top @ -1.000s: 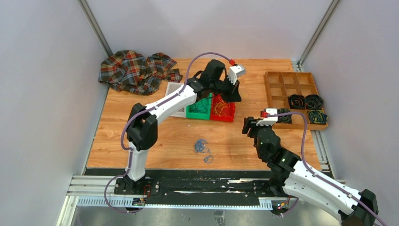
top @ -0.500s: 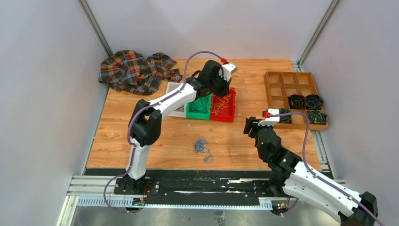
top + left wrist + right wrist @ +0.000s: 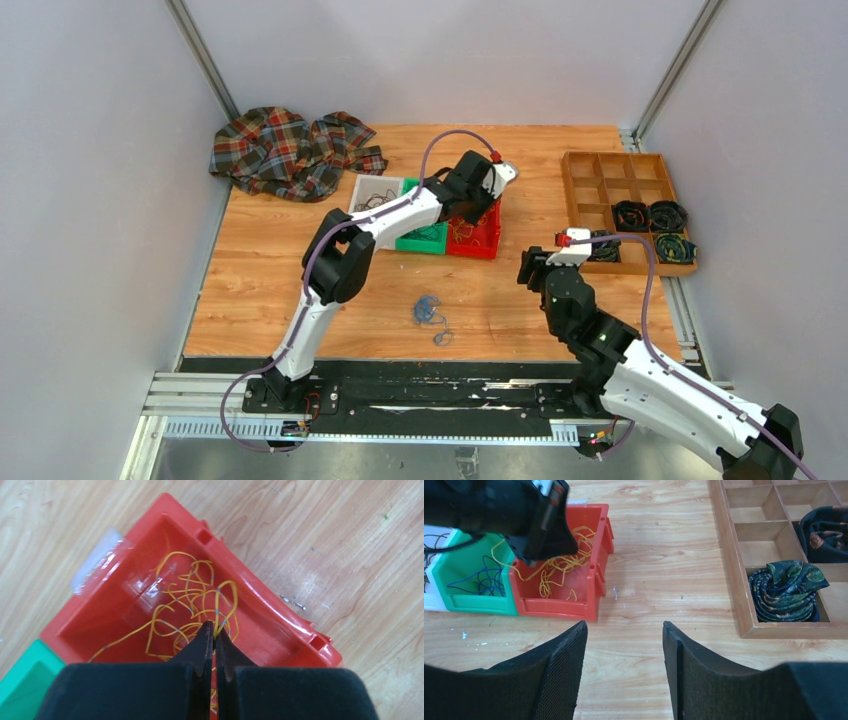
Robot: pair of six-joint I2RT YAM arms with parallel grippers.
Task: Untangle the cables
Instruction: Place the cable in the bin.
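My left gripper (image 3: pixel 214 630) is shut on a thin yellow-orange cable (image 3: pixel 223 611) and reaches down into the red bin (image 3: pixel 280 611), where several loose yellow-orange cables (image 3: pixel 182 596) lie. In the top view it (image 3: pixel 480 207) hangs over the red bin (image 3: pixel 473 244). A small blue cable clump (image 3: pixel 430 311) lies on the wood in front of the bins. My right gripper (image 3: pixel 624 626) is open and empty over bare table, well short of the red bin (image 3: pixel 559 609); in the top view it (image 3: pixel 528 268) is right of the clump.
A green bin (image 3: pixel 420 243) with blue and dark cables and a white bin (image 3: pixel 372 185) stand left of the red one. A wooden compartment tray (image 3: pixel 580 170) with dark coiled bundles (image 3: pixel 650 215) is at the right. A plaid cloth (image 3: pixel 290 150) lies at the back left.
My left arm has lowered, bringing its gripper down into the red bin. The right arm and the blue clump have not moved.
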